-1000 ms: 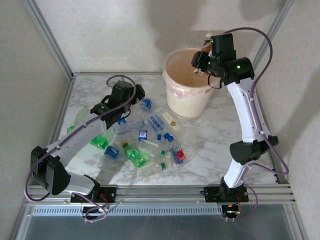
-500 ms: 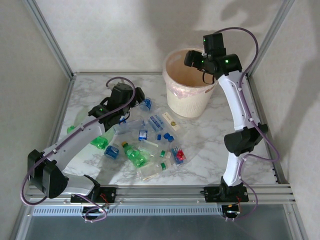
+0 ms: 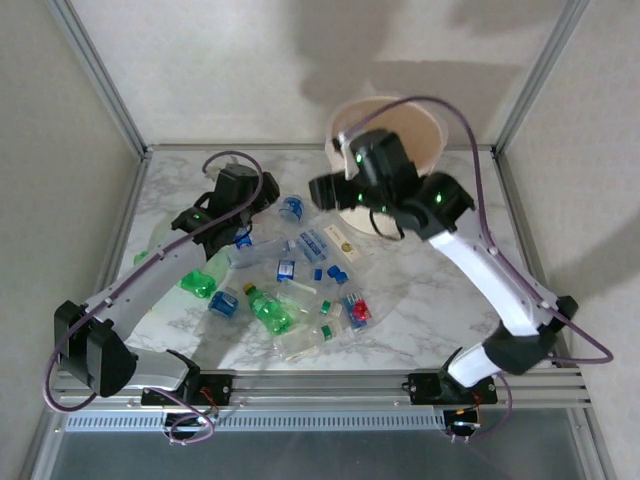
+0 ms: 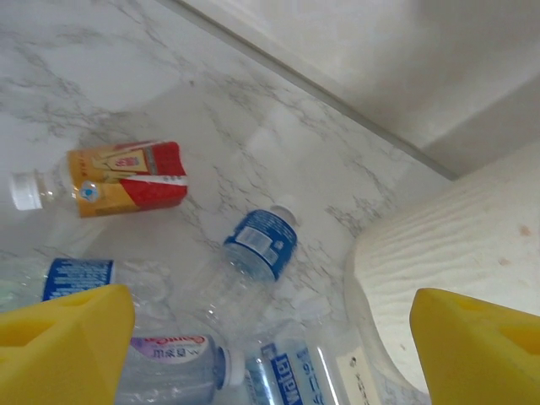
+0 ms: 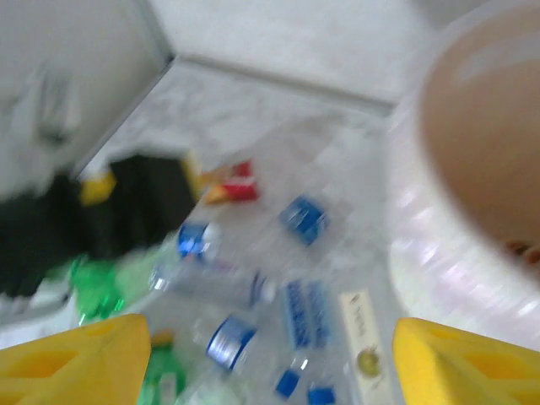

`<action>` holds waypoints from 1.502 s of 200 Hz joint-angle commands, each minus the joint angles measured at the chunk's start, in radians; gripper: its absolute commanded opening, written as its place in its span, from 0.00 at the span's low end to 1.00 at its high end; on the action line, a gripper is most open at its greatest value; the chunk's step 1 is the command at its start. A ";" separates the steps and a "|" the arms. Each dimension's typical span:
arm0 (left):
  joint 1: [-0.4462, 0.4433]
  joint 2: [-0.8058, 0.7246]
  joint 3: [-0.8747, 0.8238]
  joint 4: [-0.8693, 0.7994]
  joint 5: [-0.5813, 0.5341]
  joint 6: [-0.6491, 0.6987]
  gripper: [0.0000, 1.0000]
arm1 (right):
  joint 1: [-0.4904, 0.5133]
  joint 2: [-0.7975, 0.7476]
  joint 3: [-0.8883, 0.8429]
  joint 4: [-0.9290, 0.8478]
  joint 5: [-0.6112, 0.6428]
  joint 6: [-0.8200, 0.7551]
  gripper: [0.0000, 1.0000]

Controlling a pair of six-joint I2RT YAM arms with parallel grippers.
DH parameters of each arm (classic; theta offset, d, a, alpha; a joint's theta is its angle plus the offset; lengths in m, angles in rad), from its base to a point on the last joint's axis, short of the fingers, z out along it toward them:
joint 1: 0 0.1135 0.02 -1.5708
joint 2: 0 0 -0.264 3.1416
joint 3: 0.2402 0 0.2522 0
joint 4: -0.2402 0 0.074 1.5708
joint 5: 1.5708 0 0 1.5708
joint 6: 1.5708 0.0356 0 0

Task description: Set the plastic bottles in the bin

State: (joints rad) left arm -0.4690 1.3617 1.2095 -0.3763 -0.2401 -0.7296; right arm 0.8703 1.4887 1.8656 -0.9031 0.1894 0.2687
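Left wrist: left jaws gape empty over bottles [image 4: 257,245]; right jaws too (blurry).

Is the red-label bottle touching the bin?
Apart. The left wrist view shows bare marble and a blue-label bottle lying between the red-label bottle and the bin.

even bright light; soft wall shadows; right wrist view motion-blurred.

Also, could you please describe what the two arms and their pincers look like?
The left arm and right arm have white links, black joints with green lights, and a looping purple cable. The left pincer and right pincer have blocky yellow fingers.
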 commanded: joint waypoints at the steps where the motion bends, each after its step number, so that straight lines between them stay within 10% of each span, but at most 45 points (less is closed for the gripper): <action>1: 0.055 -0.020 -0.011 -0.007 0.019 -0.010 0.84 | 0.036 -0.043 -0.183 0.027 0.069 0.020 0.76; 92: 0.066 0.021 -0.021 0.005 0.090 -0.014 0.80 | 0.054 -0.030 -0.692 0.264 0.209 0.137 0.84; 300: 0.066 -0.024 -0.085 0.011 0.097 -0.039 0.80 | -0.097 0.268 -0.804 0.492 0.174 0.151 0.71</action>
State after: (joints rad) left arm -0.4038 1.3609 1.1423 -0.3641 -0.1452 -0.7574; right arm 0.7849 1.7313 1.0840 -0.4271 0.3477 0.4080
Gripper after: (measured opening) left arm 0.800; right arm 0.712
